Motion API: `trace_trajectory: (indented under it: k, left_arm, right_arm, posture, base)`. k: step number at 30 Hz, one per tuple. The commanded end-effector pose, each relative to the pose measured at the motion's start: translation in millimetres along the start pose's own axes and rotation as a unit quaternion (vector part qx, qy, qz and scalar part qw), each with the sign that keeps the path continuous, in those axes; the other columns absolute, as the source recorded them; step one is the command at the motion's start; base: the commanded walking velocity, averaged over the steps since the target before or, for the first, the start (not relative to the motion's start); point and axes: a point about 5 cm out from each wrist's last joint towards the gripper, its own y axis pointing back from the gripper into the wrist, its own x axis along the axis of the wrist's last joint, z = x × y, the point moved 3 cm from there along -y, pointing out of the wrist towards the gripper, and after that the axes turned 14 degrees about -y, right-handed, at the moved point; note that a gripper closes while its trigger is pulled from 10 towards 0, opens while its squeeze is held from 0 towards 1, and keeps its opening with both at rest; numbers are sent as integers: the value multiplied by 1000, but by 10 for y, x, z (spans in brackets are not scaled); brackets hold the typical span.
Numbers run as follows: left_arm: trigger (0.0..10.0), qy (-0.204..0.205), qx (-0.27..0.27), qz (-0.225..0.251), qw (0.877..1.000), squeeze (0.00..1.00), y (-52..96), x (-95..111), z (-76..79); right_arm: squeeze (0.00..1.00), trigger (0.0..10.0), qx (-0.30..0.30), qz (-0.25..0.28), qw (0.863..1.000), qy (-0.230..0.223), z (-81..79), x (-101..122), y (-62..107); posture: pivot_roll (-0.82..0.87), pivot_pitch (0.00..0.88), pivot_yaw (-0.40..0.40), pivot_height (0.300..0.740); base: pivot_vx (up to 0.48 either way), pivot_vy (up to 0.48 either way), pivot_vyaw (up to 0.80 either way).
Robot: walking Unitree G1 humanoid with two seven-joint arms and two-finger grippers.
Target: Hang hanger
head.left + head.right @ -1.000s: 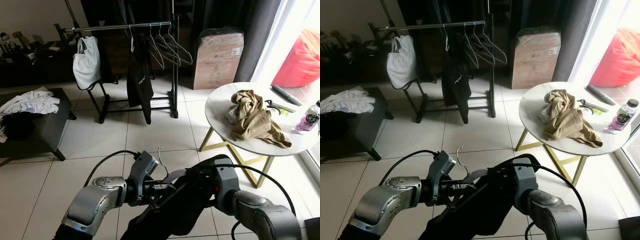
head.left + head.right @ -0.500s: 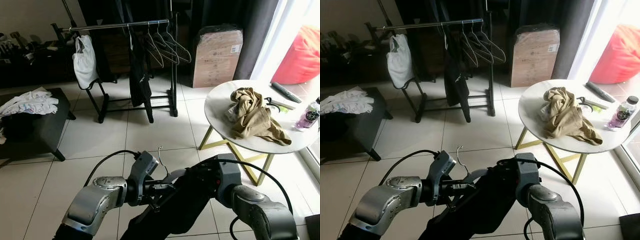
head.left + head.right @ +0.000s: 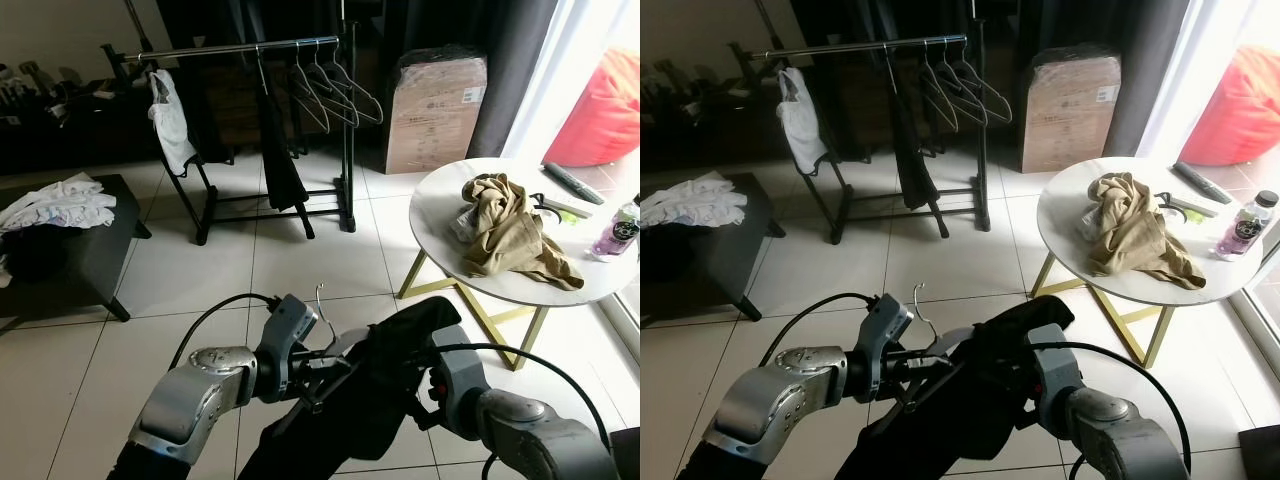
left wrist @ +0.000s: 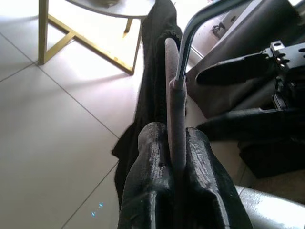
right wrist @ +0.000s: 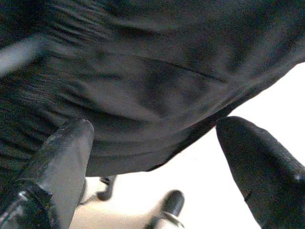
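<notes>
My left gripper [image 4: 177, 157] pinches the hanger [image 3: 322, 322], its garment [image 3: 370, 395] sagging at lower centre; my right gripper [image 5: 157, 143] is spread beside it. The rail [image 3: 240, 46] lies well apart, upper left of the frame, running sideways

Round white table [image 3: 440, 215] with tan cloth [image 3: 512, 238], pink-labelled bottle [image 3: 617, 234], wrapped cardboard box [image 3: 436, 110], dark bench [image 3: 95, 255]

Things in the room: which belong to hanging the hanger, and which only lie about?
For the job:
- grey hanger with black garment
- left pincer, shut on the hanger
- right pincer, open by the garment
- black clothes rail

Lying about:
- tan cloth on round white table
- brown cardboard box
- white clothes
</notes>
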Motion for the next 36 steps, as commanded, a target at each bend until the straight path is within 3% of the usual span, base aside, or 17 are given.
trace_trajectory:
  k: [1,2,5,6,12,13,14,15,25,36]
  left_arm:
    - [10000,-2,8,-2,1000,0,12,6,-32]
    - [10000,-3,6,-1,1000,0,5,12,-24]
    - [10000,-4,5,0,1000,0,0,17,-18]
    - [10000,-4,4,0,1000,0,-3,20,-17]
    - [10000,-4,3,3,1000,0,-22,33,-7]
    - [10000,-4,2,3,1000,0,-26,32,-1]
    - [10000,-4,2,3,1000,0,-28,32,1]
    - [10000,-4,1,3,1000,0,-29,33,2]
    - [10000,-2,1,5,1000,0,-43,47,12]
    - [10000,-1,-4,8,1000,0,-54,63,36]
  right_arm:
    - [161,10000,35,16,999,-9,-116,72,25]
    - [792,10000,51,22,998,-15,-172,102,29]
    - [792,10000,65,25,997,-17,-223,123,34]
    - [1000,10000,70,22,997,-12,-244,112,36]
    - [1000,10000,57,3,998,-4,-220,20,21]
    - [627,10000,55,2,998,-7,-218,23,19]
    - [627,10000,54,2,998,-8,-218,24,18]
    - [0,10000,56,3,998,-10,-223,32,19]
    - [0,10000,49,17,998,-39,-274,95,-40]
    - [0,10000,-4,29,998,-58,-144,134,-89]
  posture:
    - [-138,152,62,740]
    - [-138,152,62,740]
    - [-138,152,62,740]
    - [-138,152,62,740]
    - [-139,154,63,740]
    - [-139,155,63,740]
    - [-139,155,63,740]
    - [-138,154,63,740]
    - [-136,154,61,740]
    - [-136,152,63,740]
  base:
    - [0,0,0]
    - [0,0,0]
    - [0,0,0]
    - [0,0,0]
    - [0,0,0]
    - [0,0,0]
    - [0,0,0]
    - [0,0,0]
    - [0,0,0]
    - [0,0,0]
